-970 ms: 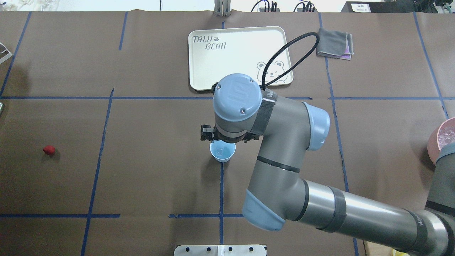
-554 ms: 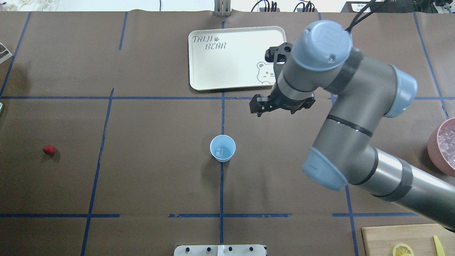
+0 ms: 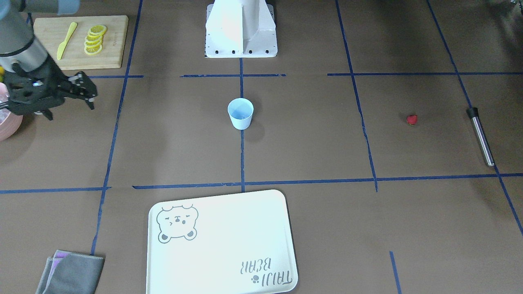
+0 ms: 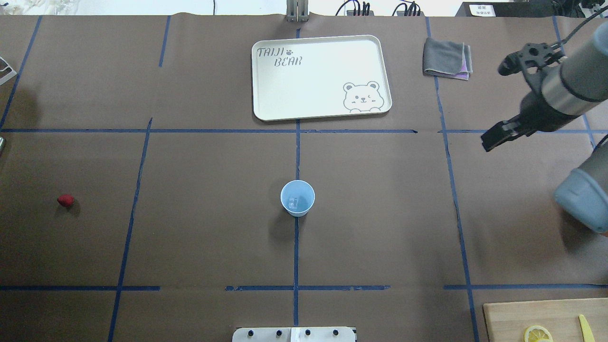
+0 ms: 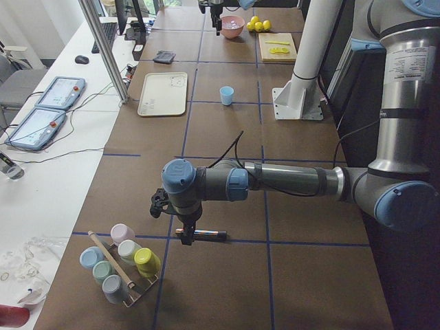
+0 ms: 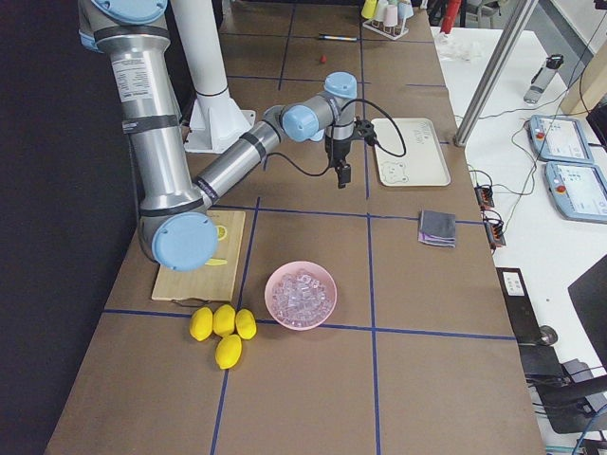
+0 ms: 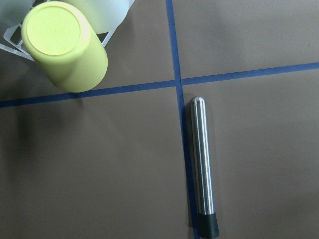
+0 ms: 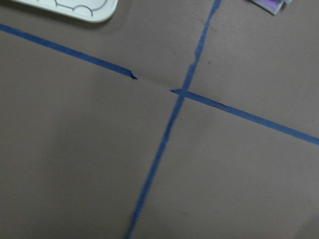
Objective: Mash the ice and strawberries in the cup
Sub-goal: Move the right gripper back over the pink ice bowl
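Observation:
The light-blue cup (image 4: pixel 297 198) stands upright at the table's middle, also in the front view (image 3: pixel 240 113). One clear ice cube (image 4: pixel 293 203) lies in it. More ice fills the pink bowl (image 6: pixel 300 292). The red strawberry (image 4: pixel 65 200) lies alone far to the left, but on the right in the front view (image 3: pixel 412 119). My right gripper (image 4: pixel 494 137) hangs open and empty above the table far right of the cup, next to the bowl (image 3: pixel 67 104). My left gripper (image 5: pixel 187 234) hovers over a steel rod (image 7: pixel 202 164); it is open.
A white bear tray (image 4: pixel 321 76) and a grey cloth (image 4: pixel 446 58) lie at the back. A cutting board (image 3: pixel 77 41) holds lemon slices and a yellow knife. A rack of coloured cups (image 5: pixel 120 265) stands by the steel rod (image 3: pixel 480 136).
My right arm has swung from right over the cup away to the right and back. The cup now stands uncovered with the ice cube in it.

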{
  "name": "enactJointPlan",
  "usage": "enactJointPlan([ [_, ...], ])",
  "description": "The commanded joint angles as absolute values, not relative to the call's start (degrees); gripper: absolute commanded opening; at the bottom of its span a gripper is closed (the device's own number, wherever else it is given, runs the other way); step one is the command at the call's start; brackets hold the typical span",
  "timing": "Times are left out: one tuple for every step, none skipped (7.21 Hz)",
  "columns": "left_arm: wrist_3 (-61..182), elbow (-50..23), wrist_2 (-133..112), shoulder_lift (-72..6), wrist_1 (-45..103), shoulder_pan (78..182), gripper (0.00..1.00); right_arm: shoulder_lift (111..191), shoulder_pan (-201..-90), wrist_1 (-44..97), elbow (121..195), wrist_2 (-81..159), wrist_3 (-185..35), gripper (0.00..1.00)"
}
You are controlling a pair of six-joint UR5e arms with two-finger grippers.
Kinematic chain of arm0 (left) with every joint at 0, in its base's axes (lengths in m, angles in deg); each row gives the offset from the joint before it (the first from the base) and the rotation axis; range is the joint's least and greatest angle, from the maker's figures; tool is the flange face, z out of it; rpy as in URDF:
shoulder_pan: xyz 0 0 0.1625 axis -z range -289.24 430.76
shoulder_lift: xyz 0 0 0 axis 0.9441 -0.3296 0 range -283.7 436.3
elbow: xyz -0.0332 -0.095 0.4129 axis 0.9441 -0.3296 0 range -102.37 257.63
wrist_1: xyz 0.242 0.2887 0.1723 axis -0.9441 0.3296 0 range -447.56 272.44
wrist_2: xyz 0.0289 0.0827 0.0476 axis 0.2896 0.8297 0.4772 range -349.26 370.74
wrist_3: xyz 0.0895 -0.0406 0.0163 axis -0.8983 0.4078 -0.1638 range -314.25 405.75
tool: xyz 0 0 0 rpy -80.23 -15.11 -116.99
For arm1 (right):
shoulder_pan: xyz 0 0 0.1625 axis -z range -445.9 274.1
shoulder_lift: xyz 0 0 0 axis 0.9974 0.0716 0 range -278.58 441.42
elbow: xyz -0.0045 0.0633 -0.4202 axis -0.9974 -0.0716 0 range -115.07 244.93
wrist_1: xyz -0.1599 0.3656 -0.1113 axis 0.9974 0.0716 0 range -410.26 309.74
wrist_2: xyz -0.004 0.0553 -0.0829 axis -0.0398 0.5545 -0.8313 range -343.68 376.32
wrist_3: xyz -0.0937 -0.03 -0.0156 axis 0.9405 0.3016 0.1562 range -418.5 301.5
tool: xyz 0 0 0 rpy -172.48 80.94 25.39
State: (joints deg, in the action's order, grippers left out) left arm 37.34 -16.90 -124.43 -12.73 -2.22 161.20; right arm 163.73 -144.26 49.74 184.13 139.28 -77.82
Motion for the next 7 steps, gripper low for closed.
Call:
enactJointPlan([
  [37.3,-17.0,-124.4,-12.7,-2.2,161.2,1.00,175.9,-154.5,47.7,184.1,142.9,-57.7,0.97],
  [37.3,-17.0,-124.4,-12.8,-2.2,161.2,1.00,180.7,-156.7,45.8,183.9,142.9,-51.3,0.97],
  [37.3,-17.0,-124.4,-12.8,-2.1,161.2,1.00,185.2,-158.5,38.8,181.7,143.1,-49.2,0.97],
  [37.3,-17.1,-124.4,-12.8,-2.1,161.2,1.00,187.8,-158.5,30.6,177.7,143.7,-49.5,0.97],
  [37.3,-17.1,-124.4,-12.8,-2.1,161.2,1.00,188.5,-158.5,22.9,172.1,143.6,-50.0,0.97],
  [37.3,-17.1,-124.5,-12.8,-2.1,161.2,1.00,188.4,-158.5,17.9,168.7,143.2,-53.7,0.95],
  [37.3,-17.1,-124.6,-12.8,-2.2,161.2,1.00,188.4,-158.3,15.1,167.9,143.1,-58.3,0.92],
])
